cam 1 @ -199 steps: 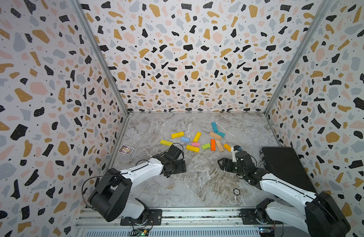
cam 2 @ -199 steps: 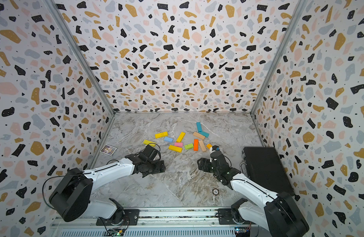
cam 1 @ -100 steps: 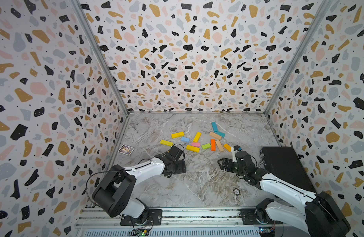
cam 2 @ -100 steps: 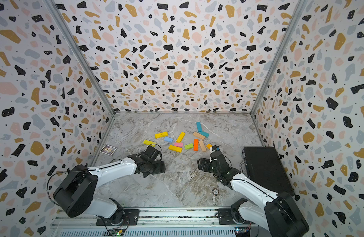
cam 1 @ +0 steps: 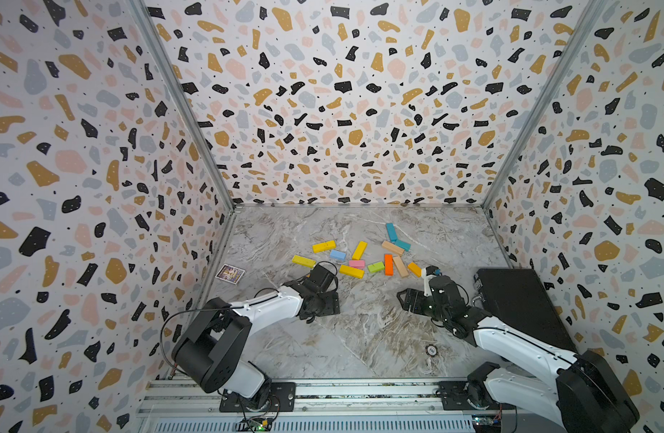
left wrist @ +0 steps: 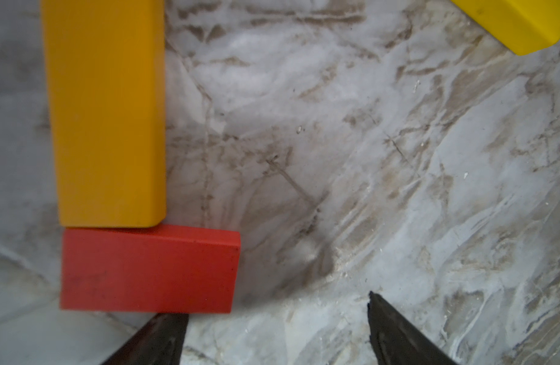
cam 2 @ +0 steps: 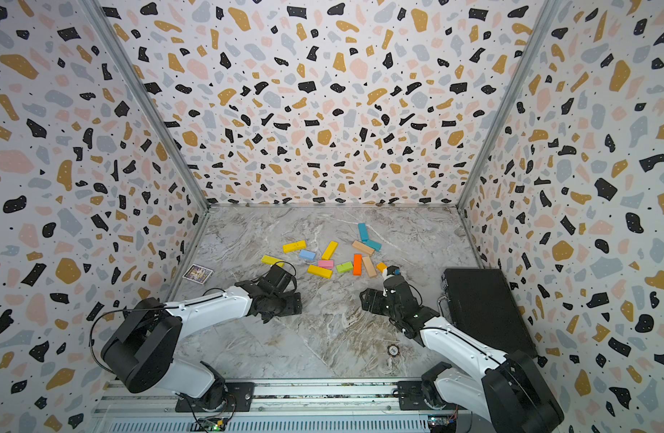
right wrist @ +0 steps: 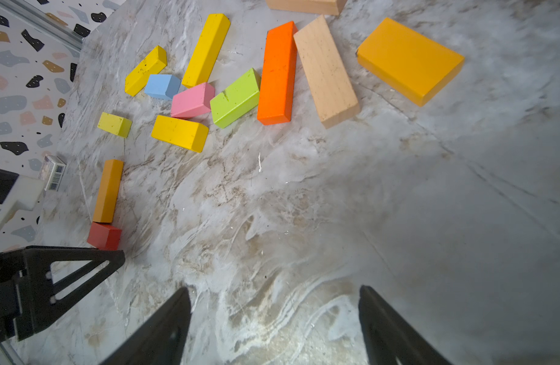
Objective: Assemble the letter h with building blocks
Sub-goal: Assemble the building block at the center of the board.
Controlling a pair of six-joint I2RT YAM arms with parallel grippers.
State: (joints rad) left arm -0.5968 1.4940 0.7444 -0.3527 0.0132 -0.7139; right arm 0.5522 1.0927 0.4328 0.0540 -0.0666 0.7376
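Note:
A long orange-yellow bar (left wrist: pixel 108 110) lies flat with a short red block (left wrist: pixel 149 271) butted against its end, the two making an L. My left gripper (left wrist: pixel 275 316) hangs open just beside the red block, with only bare floor between its fingers. In both top views this gripper (cam 1: pixel 321 300) covers the pair. The other building blocks (cam 1: pixel 351 271) lie scattered behind it: yellow, blue, pink, green (right wrist: pixel 236 98), orange (right wrist: pixel 277 72), tan and teal. My right gripper (right wrist: pixel 274 303) is open over bare floor in front of them (cam 2: pixel 371 300).
A black case (cam 1: pixel 517 303) lies along the right wall beside my right arm. A small picture card (cam 1: pixel 230 273) sits by the left wall. A small round object (cam 1: pixel 430 350) lies on the marble floor near the front rail.
My left arm's rear joint has shifted slightly inward, while its gripper stays over the same spot. The right arm and the blocks have not moved.

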